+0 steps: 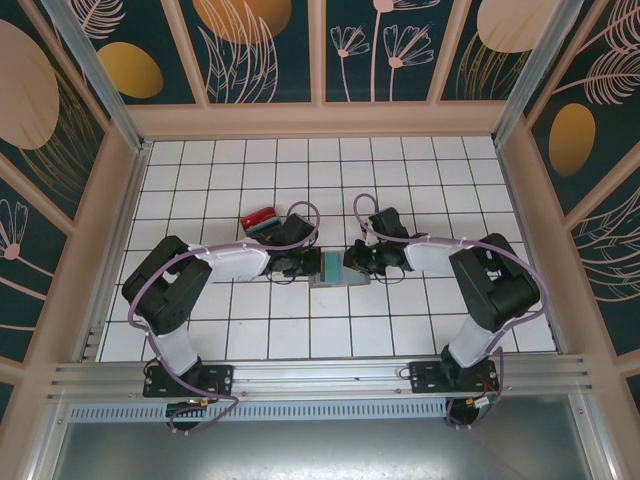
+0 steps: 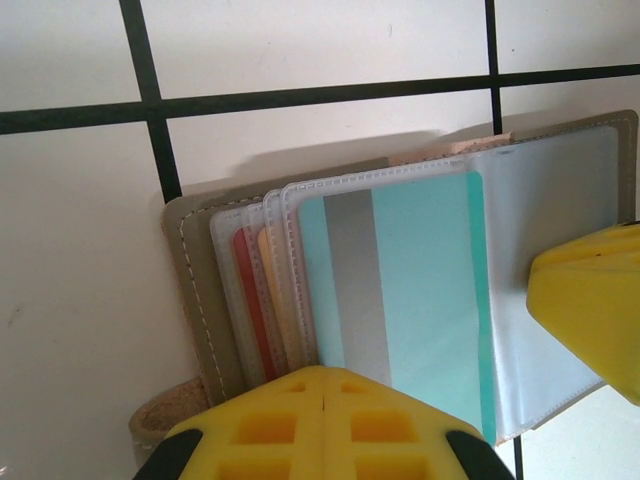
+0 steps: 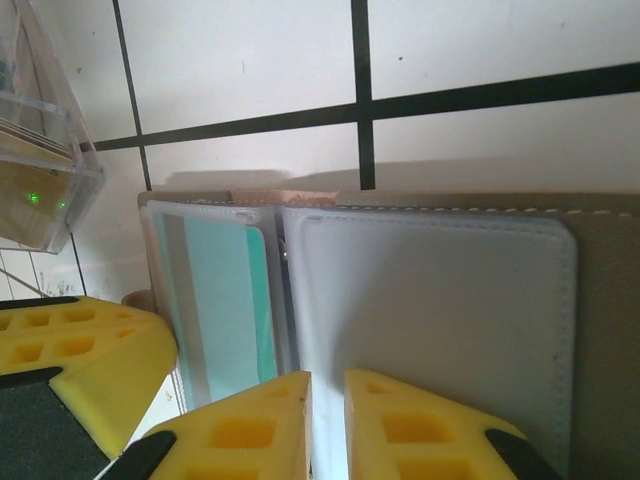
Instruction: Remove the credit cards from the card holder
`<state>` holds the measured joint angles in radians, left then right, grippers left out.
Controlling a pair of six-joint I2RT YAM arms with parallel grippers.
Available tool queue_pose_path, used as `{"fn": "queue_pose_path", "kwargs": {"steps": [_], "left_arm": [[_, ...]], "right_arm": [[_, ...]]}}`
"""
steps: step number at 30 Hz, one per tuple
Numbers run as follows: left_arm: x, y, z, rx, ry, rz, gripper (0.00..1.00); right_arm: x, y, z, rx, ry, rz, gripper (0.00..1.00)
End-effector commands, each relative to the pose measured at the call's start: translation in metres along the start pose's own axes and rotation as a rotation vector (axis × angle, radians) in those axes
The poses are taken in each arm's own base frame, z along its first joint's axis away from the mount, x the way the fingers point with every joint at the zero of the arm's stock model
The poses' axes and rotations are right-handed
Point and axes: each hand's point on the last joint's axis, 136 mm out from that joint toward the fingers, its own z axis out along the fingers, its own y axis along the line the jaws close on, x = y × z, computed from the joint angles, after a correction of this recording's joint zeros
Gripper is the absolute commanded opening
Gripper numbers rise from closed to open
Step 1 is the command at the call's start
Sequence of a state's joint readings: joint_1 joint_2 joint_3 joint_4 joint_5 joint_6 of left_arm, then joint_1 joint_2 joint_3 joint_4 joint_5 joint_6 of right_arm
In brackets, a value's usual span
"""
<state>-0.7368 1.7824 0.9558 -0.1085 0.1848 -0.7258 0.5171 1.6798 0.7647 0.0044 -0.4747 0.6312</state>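
From above, the two arms meet at mid-frame over the flat grey-tan bifold card holder (image 1: 331, 270), which lies open on the white-tiled counter (image 1: 400, 180). The left pincer (image 1: 303, 266) is at its left end and the right pincer (image 1: 352, 262) at its right. Up and left of them lie two loose cards, a thin red plastic card (image 1: 260, 216) and a teal one (image 1: 262, 230) beneath it. At the left wrist, the left pincer (image 2: 325, 410) is pressed together at the bottom edge, its tips over the card sleeves, probably pinning it. Three cards sit in the fanned clear sleeves: a teal card with a grey stripe (image 2: 425, 290) on top, then a yellow edge (image 2: 278, 300) and a red edge (image 2: 250, 300). At the right wrist, the right pincer (image 3: 327, 400) stands narrowly apart at the inner edge of an empty clear sleeve (image 3: 430, 300), clamping nothing I can make out. The extraction looks partway done. Next, the right pincer needs to reach the striped teal card and slide it out while the left holds the wallet flat.
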Motion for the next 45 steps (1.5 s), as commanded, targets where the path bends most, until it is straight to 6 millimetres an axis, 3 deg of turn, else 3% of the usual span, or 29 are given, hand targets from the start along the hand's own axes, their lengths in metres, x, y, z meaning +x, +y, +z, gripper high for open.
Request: {"fn": "queue_pose_path", "kwargs": {"steps": [1,16,32,39,45], "left_arm": [[0.013,0.009,0.007,-0.017,0.054,0.002,0.00],[0.018,0.004,0.010,0.014,0.077,0.005,0.00],[0.018,0.008,0.012,-0.004,0.083,0.005,0.00],[0.019,0.012,0.014,-0.028,0.086,0.002,0.00],[0.024,0.030,0.017,-0.112,0.100,-0.014,0.00]], "right_arm": [[0.003,0.009,-0.003,-0.034,0.003,-0.029,0.20],[0.007,0.019,0.000,-0.095,0.027,-0.039,0.19],[0.015,0.011,0.013,-0.074,0.076,-0.031,0.19],[0.013,0.010,0.009,-0.064,0.060,-0.033,0.01],[0.011,0.002,0.005,-0.044,0.040,-0.020,0.00]]}}
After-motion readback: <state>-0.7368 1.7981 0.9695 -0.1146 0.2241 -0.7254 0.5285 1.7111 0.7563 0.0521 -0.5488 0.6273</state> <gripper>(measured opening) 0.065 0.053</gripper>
